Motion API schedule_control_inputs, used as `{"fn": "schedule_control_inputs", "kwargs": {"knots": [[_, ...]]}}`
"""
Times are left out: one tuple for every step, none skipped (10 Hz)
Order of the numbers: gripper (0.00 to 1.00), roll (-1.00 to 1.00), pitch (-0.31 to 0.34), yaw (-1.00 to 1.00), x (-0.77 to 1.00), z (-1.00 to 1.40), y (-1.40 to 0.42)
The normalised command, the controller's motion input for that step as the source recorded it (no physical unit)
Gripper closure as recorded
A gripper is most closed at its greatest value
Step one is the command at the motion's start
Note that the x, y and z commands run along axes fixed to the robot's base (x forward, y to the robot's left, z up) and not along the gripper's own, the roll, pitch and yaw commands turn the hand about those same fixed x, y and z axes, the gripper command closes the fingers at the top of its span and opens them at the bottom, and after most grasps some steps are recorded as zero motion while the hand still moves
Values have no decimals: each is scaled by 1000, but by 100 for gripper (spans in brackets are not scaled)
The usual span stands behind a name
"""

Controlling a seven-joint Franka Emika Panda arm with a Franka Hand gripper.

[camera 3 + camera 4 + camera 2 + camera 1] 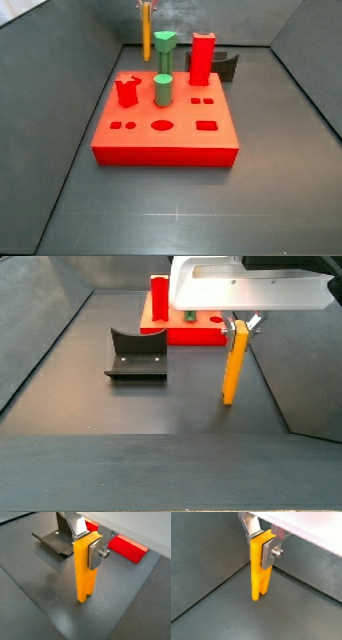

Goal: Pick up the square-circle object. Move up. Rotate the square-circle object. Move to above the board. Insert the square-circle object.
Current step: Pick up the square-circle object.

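One hand (243,324), closed on the upper end of one yellow bar (234,366) that hangs below it. One red board (160,145) lies on the desk, off to the side of the hand. On the board stand two green pegs (163,50), one tall red pillar (202,60) and one short red piece (127,92). Six open holes (162,126) show in its top. One fixture (136,354) stands near the hand.

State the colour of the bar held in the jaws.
Orange-yellow. The square-circle object, clamped in the gripper above the floor, shows best in a wrist view.
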Motion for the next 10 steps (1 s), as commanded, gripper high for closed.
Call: {"fn": "schedule_control_inputs", "kwargs": {"knots": [[100, 0, 0, 0, 0, 0, 0], [100, 0, 0, 0, 0, 0, 0], [100, 0, 0, 0, 0, 0, 0], [100, 0, 0, 0, 0, 0, 0], [100, 0, 0, 0, 0, 0, 0], [100, 0, 0, 0, 0, 0, 0], [100, 0, 0, 0, 0, 0, 0], [100, 0, 0, 0, 0, 0, 0], [100, 0, 0, 0, 0, 0, 0], [100, 0, 0, 0, 0, 0, 0]]}}
